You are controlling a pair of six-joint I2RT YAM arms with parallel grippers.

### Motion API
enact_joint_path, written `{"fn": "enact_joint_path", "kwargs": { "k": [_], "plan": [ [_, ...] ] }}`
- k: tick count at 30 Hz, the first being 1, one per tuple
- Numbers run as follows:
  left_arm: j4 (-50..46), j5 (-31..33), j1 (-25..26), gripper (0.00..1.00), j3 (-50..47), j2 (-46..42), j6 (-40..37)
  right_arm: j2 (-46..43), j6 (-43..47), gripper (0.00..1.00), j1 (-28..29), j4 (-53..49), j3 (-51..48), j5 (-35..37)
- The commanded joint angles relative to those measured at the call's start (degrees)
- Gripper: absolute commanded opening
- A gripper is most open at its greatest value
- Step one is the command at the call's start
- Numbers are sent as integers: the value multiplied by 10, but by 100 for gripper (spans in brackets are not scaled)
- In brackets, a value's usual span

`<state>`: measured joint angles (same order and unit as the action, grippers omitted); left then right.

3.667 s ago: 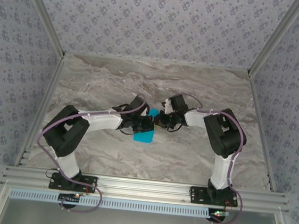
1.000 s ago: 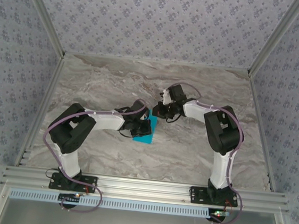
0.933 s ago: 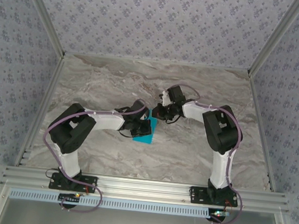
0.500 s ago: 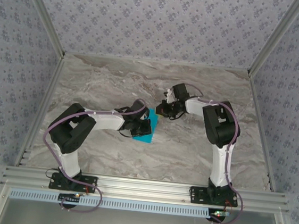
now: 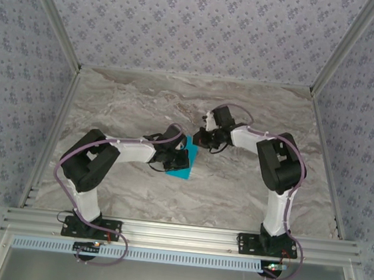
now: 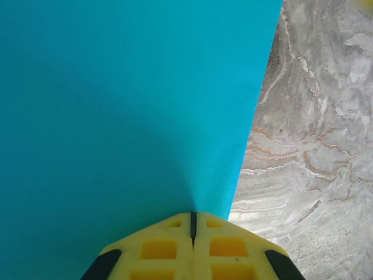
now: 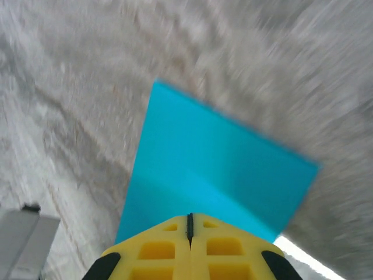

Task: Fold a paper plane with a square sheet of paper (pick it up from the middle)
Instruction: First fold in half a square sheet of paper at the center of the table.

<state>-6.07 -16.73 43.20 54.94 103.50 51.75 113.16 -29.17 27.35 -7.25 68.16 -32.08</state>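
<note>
The square sheet of paper (image 5: 183, 164) is bright cyan-blue and lies folded on the marble table between the two arms. My left gripper (image 5: 177, 158) is shut, its tips down on the sheet's left part. In the left wrist view the paper (image 6: 128, 105) spreads out from the closed yellow fingertips (image 6: 175, 224), its right edge flat against the marble. My right gripper (image 5: 197, 141) is shut at the sheet's far corner. The right wrist view, blurred by motion, shows the paper (image 7: 215, 169) with a fold line across it, just past the shut gripper (image 7: 189, 217).
The grey-veined marble table (image 5: 235, 192) is walled by patterned panels on three sides, with an aluminium rail (image 5: 177, 232) along the near edge where both arm bases stand. The left arm's elbow (image 5: 91, 160) and the right arm's elbow (image 5: 278, 163) rise above the table.
The right gripper swung a little right and away from the paper's far corner, then came back to it. The left gripper has come down a little and the paper has shifted slightly.
</note>
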Motion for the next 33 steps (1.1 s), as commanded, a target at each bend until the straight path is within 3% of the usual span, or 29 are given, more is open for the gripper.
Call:
{"fn": "enact_joint_path", "kwargs": {
  "k": [1, 5, 14, 33],
  "plan": [
    [-47, 0, 5, 0, 12, -15, -25, 10, -18, 0, 3, 5, -20, -9],
    [-32, -9, 2, 0, 28, -29, -48, 32, -4, 0, -1, -8, -7, -13],
    [105, -82, -25, 0, 4, -31, -72, 53, 34, 0, -6, -39, 20, -26],
    [172, -106, -31, 0, -8, 45, -69, 54, 25, 0, -1, -38, 10, -28]
  ]
}}
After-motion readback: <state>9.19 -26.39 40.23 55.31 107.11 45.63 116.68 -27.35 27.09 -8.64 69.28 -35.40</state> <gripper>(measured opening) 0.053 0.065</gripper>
